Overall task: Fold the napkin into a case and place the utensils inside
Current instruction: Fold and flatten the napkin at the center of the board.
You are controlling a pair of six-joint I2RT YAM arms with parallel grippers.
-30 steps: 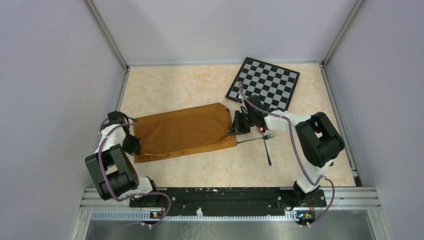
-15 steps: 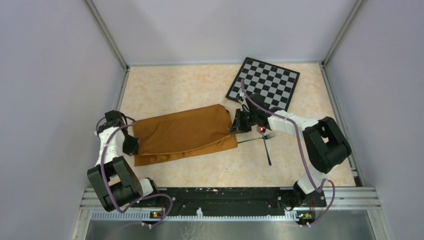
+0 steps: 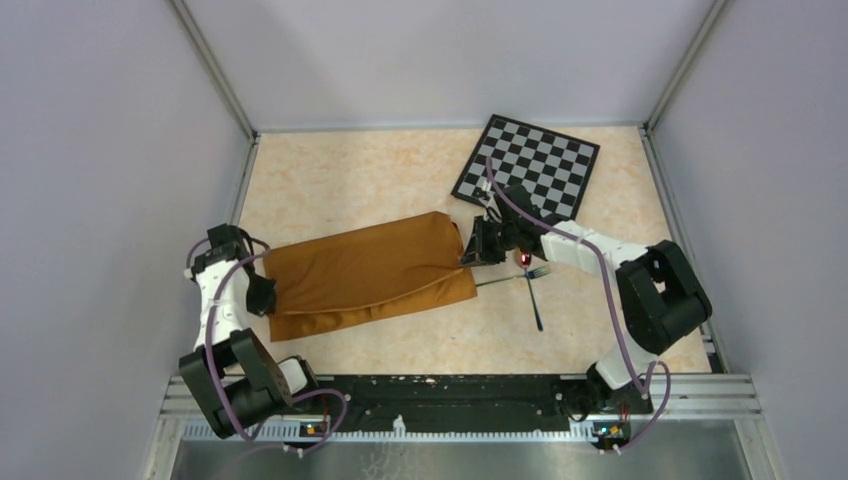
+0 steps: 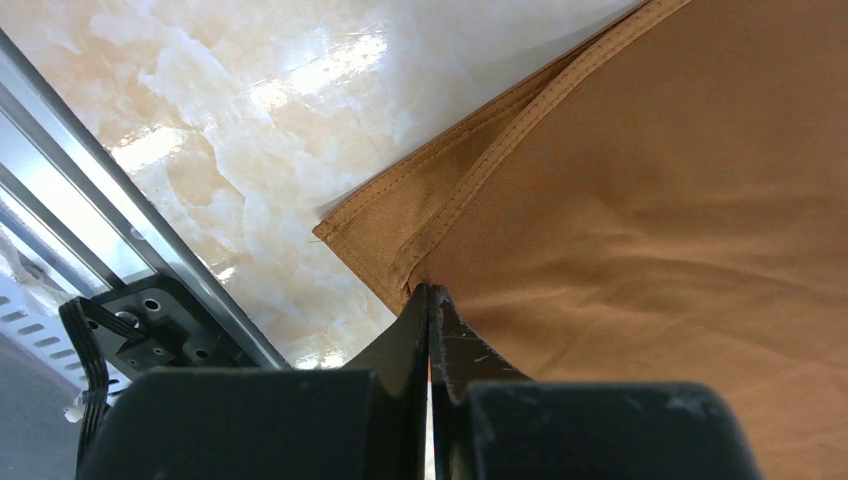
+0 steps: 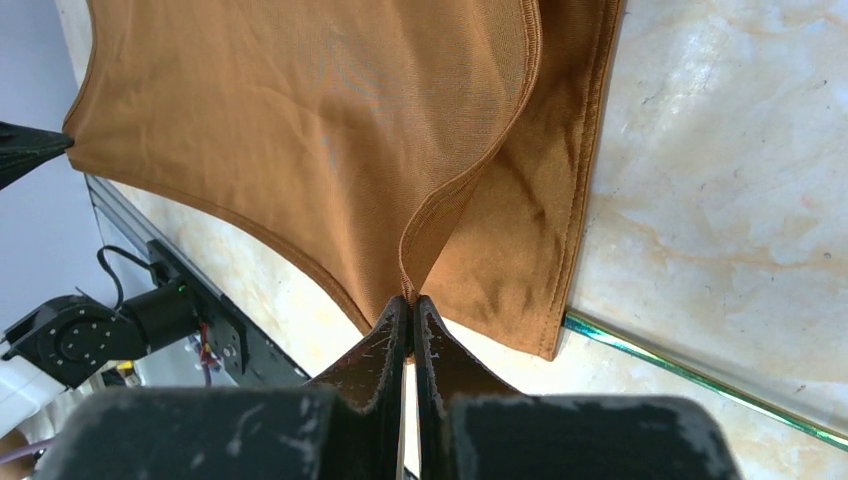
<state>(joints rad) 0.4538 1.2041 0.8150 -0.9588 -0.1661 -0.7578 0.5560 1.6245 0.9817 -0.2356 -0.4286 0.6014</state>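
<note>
The rust-brown napkin (image 3: 365,265) lies folded lengthwise on the table, with its upper layer held up at both ends. My left gripper (image 3: 263,296) is shut on the napkin's left end, seen in the left wrist view (image 4: 430,293) pinching the cloth (image 4: 650,200) near a corner. My right gripper (image 3: 470,250) is shut on the hem at the right end (image 5: 408,300), with the cloth (image 5: 300,120) stretched away from it. The fork (image 3: 537,300) and the spoon's reddish bowl (image 3: 523,259) lie just right of the napkin. A thin shiny handle (image 5: 700,385) shows beside the lower layer.
A black-and-grey checkered board (image 3: 530,165) lies at the back right, just behind my right gripper. Grey walls enclose the table on three sides, with a metal rail (image 4: 90,230) close along the left edge.
My left gripper has drawn its end of the napkin slightly toward the near edge, and more of the lower layer shows in front of the upper one. The right gripper has barely moved.
</note>
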